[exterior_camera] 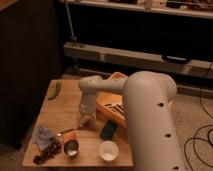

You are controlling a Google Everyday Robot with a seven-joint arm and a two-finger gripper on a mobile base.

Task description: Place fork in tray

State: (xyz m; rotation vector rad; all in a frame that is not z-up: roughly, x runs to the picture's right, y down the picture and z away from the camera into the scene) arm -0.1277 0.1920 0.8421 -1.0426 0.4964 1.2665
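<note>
The gripper (85,120) hangs from the white arm (145,115) and points down at the wooden table (65,107), just left of the tray. The tray (106,101) is a yellow-orange bin at the table's right side, partly hidden by the arm. Black-and-white handled utensils (116,107) lie in it. A slim silver piece that looks like the fork (64,133) lies on the table just below and left of the gripper, beside a small orange item (73,135). The gripper is close above the table and right at the end of the fork.
A green sponge (108,131) lies in front of the tray. A white cup (107,150), a metal cup (71,148), dark grapes (47,152) and a grey-blue cloth (43,135) sit along the front edge. A green vegetable (55,90) lies at the back left corner.
</note>
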